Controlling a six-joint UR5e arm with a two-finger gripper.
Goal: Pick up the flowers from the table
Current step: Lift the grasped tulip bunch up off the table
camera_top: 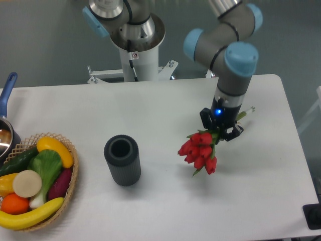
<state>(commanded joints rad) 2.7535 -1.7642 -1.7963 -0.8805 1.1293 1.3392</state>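
The flowers (pixel 199 150) are a bunch of red tulip buds with green leaves, held above the white table (pixel 165 105), right of its middle. Their pale green stems run up and right under the gripper, and a stem end pokes out at its far side (pixel 247 111). My gripper (pixel 223 131) is down over the stems, just behind the buds, with its fingers on either side of the bundle. The fingers look closed on the stems. The bunch is lifted off the table.
A dark grey ribbed cylinder cup (pixel 122 159) stands upright left of the flowers. A wicker basket (pixel 70 178) of fruit and vegetables sits at the front left. A pot with a blue handle (pixel 7 108) is at the left edge. The robot base (pixel 135 45) is behind the table.
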